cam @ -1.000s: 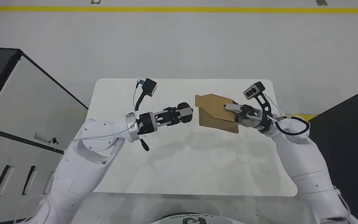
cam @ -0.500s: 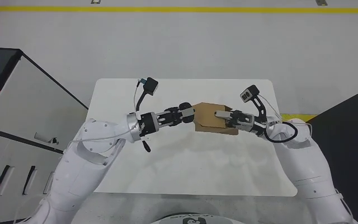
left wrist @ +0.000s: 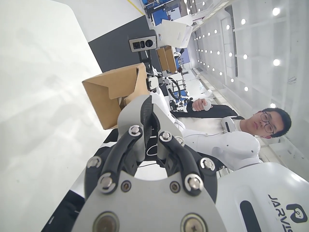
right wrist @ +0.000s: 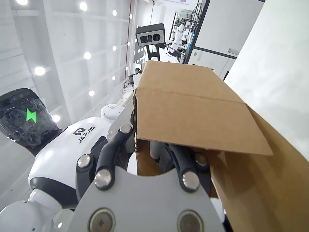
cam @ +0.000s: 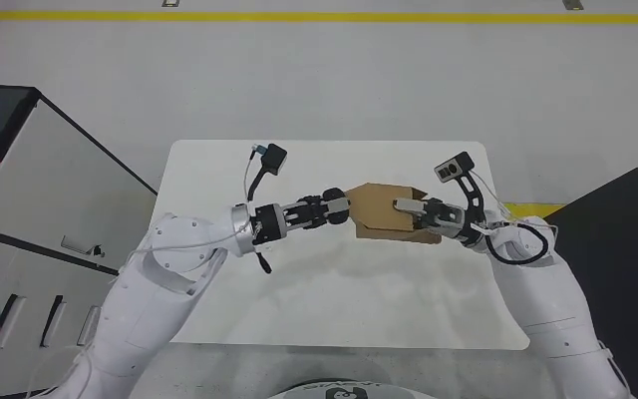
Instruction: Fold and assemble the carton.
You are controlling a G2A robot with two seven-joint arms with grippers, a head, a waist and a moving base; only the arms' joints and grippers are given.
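carton [cam: 384, 207] has swung level and stayed about where it was, held just right of the tabletop's [cam: 299, 299] middle, long axis running arm to arm, right jaws clenched on its right-end wall, left jaws pinched empty at its left end.

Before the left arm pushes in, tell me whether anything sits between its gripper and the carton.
Nothing visible does. The left gripper, fingers together, is right at one end of the carton; the right gripper grips the opposite end.
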